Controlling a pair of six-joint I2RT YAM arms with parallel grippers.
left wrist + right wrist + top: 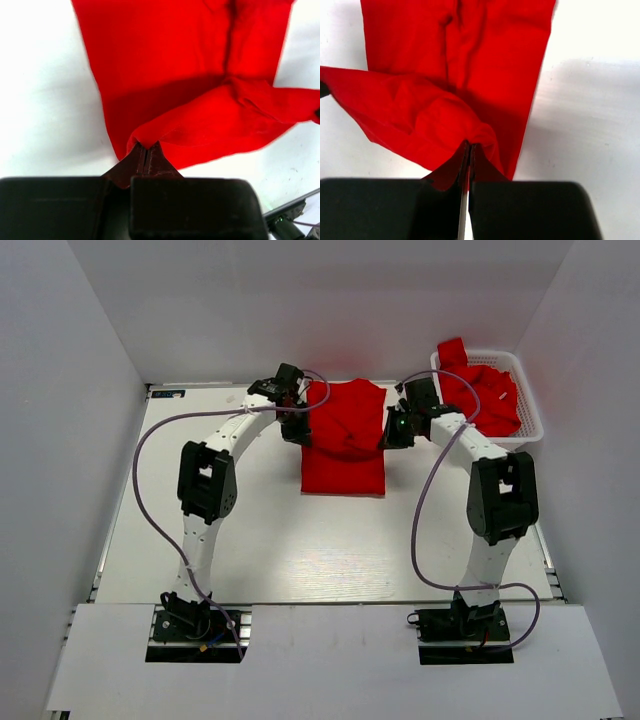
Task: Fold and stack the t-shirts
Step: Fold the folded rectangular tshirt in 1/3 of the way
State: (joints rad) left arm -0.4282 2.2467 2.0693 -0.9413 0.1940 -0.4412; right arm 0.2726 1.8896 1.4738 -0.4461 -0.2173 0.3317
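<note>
One bright red t-shirt (344, 438) lies in the middle of the white table, partly folded into a rough rectangle. My left gripper (296, 426) is shut on its left edge, and in the left wrist view the cloth (200, 100) bunches at the closed tips of the left gripper (145, 148). My right gripper (391, 430) is shut on the right edge. In the right wrist view a lifted fold of the t-shirt (430, 117) runs into the pinched tips of the right gripper (470, 147). More red t-shirts (480, 395) are piled in the basket at the back right.
A white plastic lattice basket (533, 412) stands at the table's back right corner, next to the right arm. White walls enclose the table on three sides. Purple cables loop from both arms over the table.
</note>
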